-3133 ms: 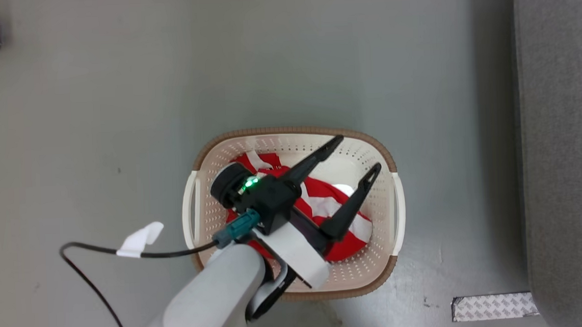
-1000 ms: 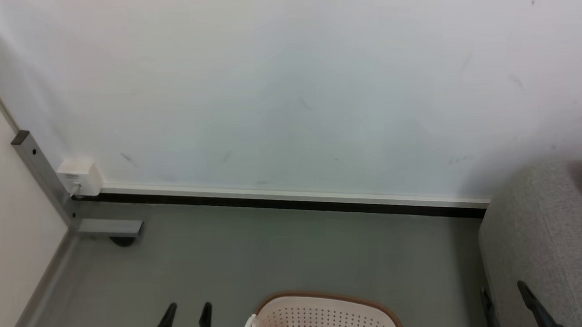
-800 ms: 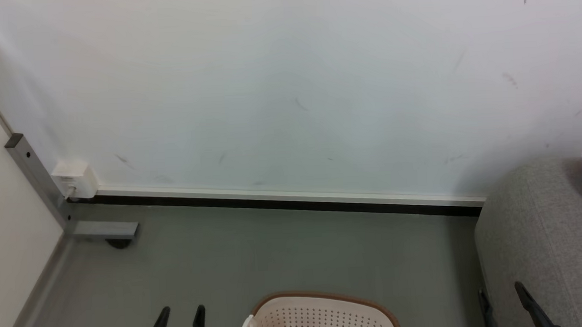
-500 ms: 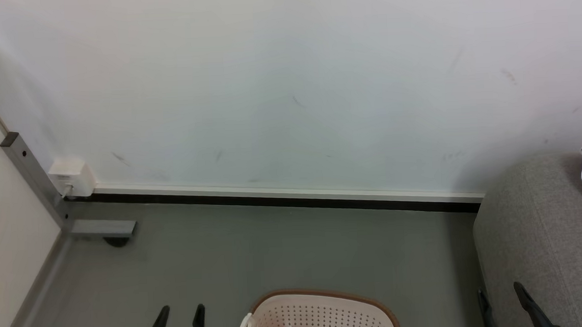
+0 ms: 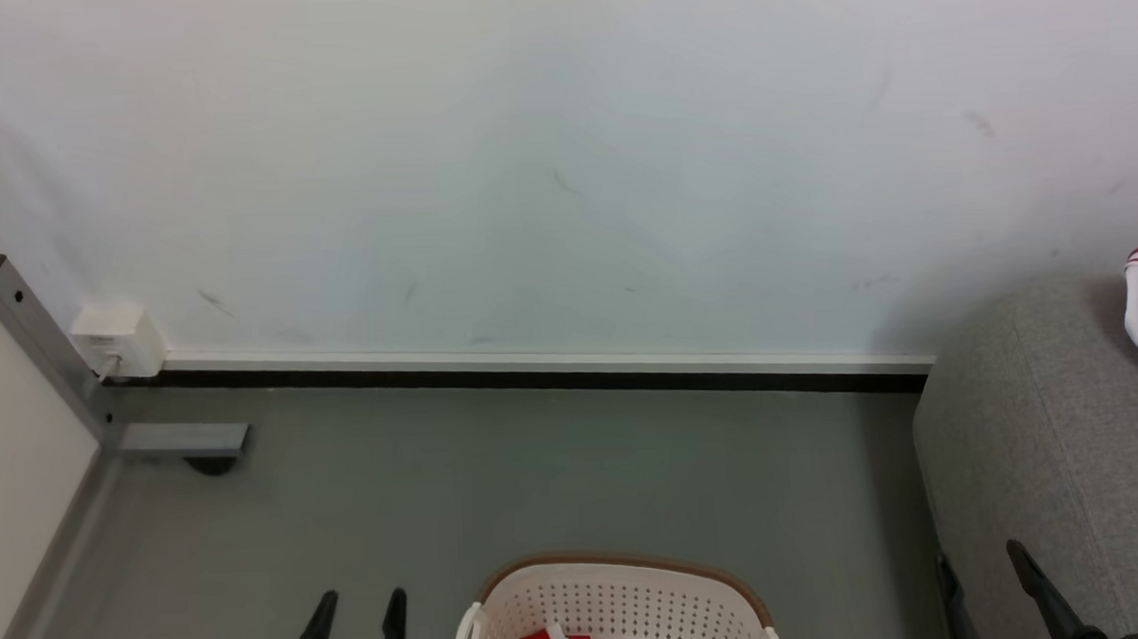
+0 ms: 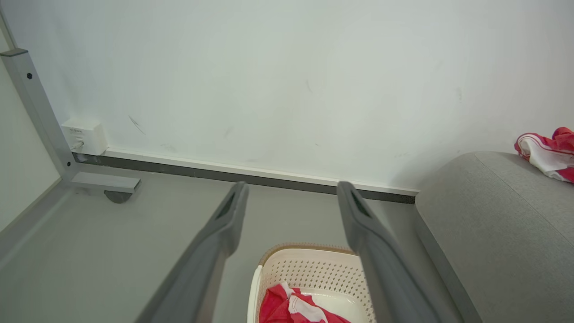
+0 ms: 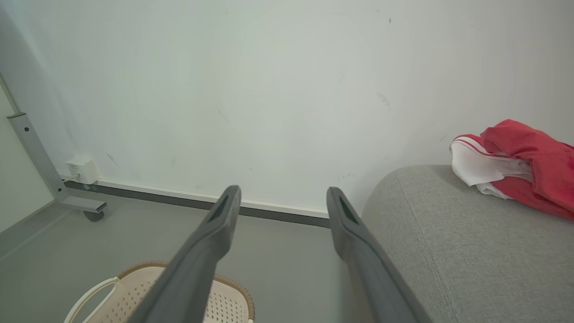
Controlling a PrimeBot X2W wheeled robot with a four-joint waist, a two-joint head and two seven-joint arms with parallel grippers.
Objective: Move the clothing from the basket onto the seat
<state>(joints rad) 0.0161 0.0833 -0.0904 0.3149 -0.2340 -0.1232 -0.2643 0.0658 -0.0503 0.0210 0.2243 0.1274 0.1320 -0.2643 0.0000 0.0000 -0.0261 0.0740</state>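
The clothing (image 6: 291,309) in the basket (image 6: 314,273) is a crumpled red garment with white panels. It lies below and just ahead of the left gripper (image 6: 291,190), between the lines of its two fingers. It looks soft, light and limp, so it should bunch and drape rather than hold a shape. A raised fold near the top of the heap seems the best place to pinch, taken deep enough that the thin fabric does not slip out. A second red-and-white garment (image 7: 515,166) lies on the seat (image 7: 448,251), well off to the right of the right gripper (image 7: 283,193) and beyond its tips. Both grippers stand spread wide with nothing between the fingers. No brand or print can be read on the fabric; the white wall box (image 6: 85,134) far left of the left jaws bears marks too small to make out
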